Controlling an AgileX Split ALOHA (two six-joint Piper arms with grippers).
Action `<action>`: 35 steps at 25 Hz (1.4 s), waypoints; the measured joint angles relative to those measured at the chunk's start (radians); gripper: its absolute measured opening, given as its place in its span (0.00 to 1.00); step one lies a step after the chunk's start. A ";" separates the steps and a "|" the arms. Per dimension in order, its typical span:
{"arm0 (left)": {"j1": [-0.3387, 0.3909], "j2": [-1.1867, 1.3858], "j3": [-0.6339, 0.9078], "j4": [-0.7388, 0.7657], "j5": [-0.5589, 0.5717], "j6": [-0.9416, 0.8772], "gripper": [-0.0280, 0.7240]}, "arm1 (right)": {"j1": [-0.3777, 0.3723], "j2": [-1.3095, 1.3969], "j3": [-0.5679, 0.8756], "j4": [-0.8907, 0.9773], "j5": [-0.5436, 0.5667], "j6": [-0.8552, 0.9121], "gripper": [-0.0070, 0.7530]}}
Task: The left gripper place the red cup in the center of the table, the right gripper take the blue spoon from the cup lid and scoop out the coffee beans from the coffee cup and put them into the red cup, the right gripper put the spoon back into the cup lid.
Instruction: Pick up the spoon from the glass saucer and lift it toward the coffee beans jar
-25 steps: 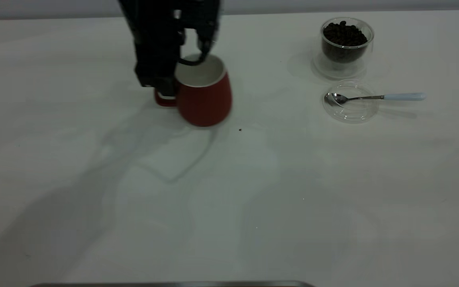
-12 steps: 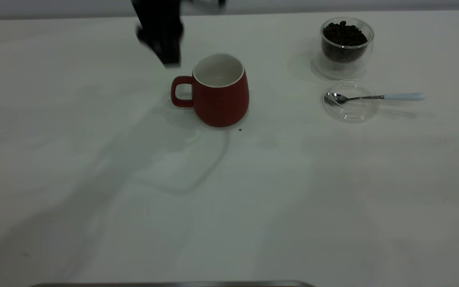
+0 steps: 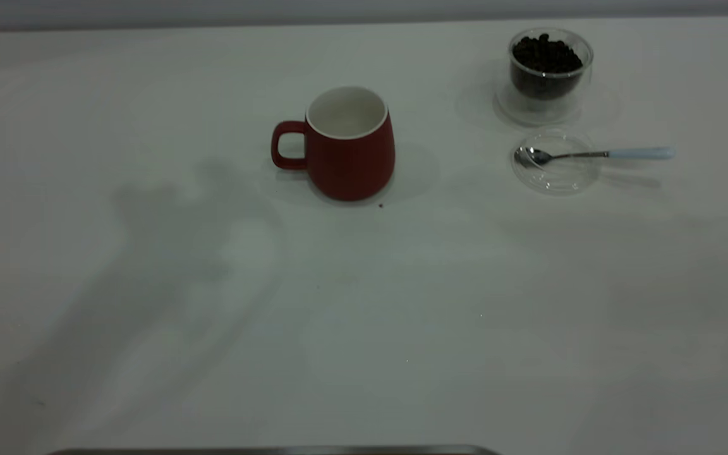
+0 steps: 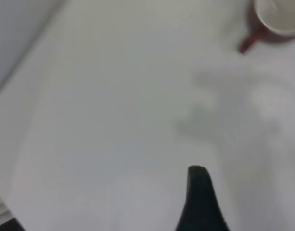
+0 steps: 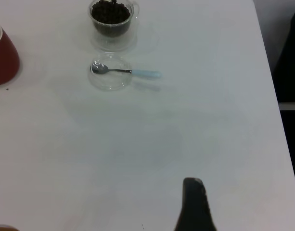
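The red cup (image 3: 351, 158) stands upright and empty near the middle of the table (image 3: 364, 316), handle toward the left. It also shows in the left wrist view (image 4: 277, 19) and the right wrist view (image 5: 3, 57). The coffee cup (image 3: 548, 76) with coffee beans (image 3: 546, 55) stands at the far right. In front of it the blue spoon (image 3: 591, 154) lies with its bowl in the cup lid (image 3: 557, 174). Both grippers are out of the exterior view. My left gripper (image 4: 200, 202) hovers high, well away from the red cup. My right gripper (image 5: 194, 207) hovers high, far from the spoon (image 5: 128, 71).
The table's right edge (image 5: 270, 72) runs well to the right of the lid and coffee cup (image 5: 112, 21). A tiny dark speck (image 3: 381, 205) lies just in front of the red cup. A dark rim (image 3: 275, 450) shows at the near edge.
The left gripper let go of the red cup's handle, rose and left the exterior view. The cup shifted slightly right and now stands free. Spoon, lid and coffee cup have not moved.
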 joint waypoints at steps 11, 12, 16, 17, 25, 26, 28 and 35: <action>0.000 -0.538 0.261 -0.096 0.000 -0.161 0.82 | 0.000 0.000 0.000 -0.003 0.000 0.001 0.78; 0.000 -0.618 0.329 -0.111 0.000 -0.164 0.82 | 0.000 0.000 0.000 -0.003 0.000 0.001 0.78; 0.000 -0.871 0.586 -0.160 0.000 -0.165 0.82 | 0.000 0.000 0.000 -0.003 0.000 0.001 0.78; 0.000 -0.925 0.651 -0.174 0.000 -0.165 0.82 | 0.000 0.000 0.000 -0.003 0.000 0.001 0.78; 0.000 -1.242 1.028 -0.215 -0.004 -0.226 0.82 | 0.000 0.000 0.000 -0.003 0.000 0.001 0.78; 0.000 -1.265 1.055 -0.215 -0.005 -0.233 0.82 | 0.000 0.000 0.000 -0.003 0.000 0.001 0.78; 0.000 -1.299 1.107 -0.215 -0.013 -0.240 0.82 | 0.000 0.000 0.000 -0.003 0.000 0.001 0.78; 0.000 -1.347 1.207 -0.216 -0.038 -0.243 0.82 | 0.000 0.000 0.000 -0.003 0.000 0.001 0.78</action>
